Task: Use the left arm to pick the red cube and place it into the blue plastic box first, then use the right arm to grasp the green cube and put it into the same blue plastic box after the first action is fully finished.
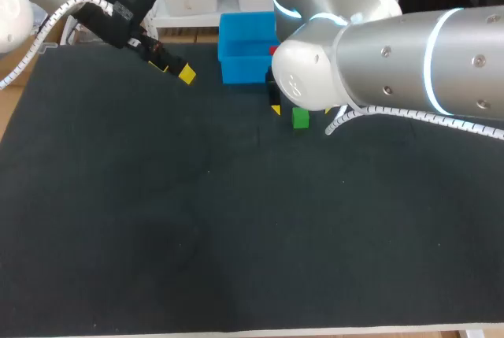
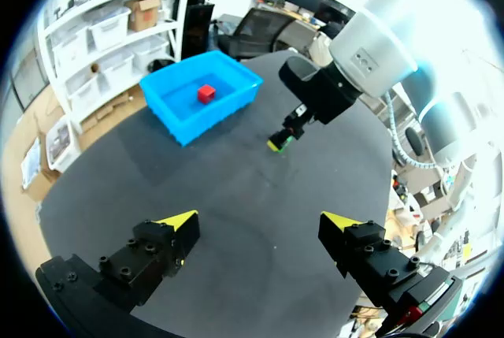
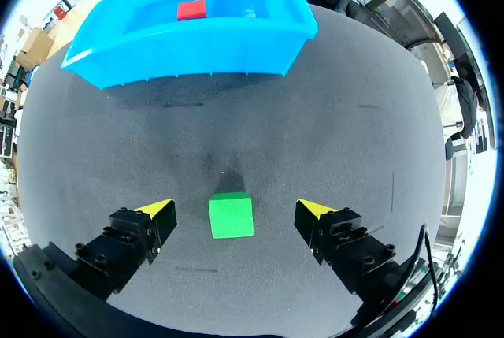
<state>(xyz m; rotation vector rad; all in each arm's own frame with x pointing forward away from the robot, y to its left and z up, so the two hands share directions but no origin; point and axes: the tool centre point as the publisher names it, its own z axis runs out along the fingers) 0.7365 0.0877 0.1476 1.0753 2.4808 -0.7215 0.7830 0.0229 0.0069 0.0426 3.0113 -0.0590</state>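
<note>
though astride green cube (image 3: 231, 217) on black mat (image 1: 236, 235), r end effector (image 3: 235, 207) wide; l end effector (image 2: 261, 218) wide

No text or label can be read anywhere.

Desk (image 1: 197, 235): flat top under a dark, near-black mat, with a pale edge showing along the near side. Two items rest directly on it. Blue plastic box (image 1: 244, 58), open-topped, at 12 o'clock from desk centre, close to the far edge. Green cube (image 1: 300, 118), flat on one face, at about 5 o'clock from the box, near it but apart; bare mat shows between them.
</note>
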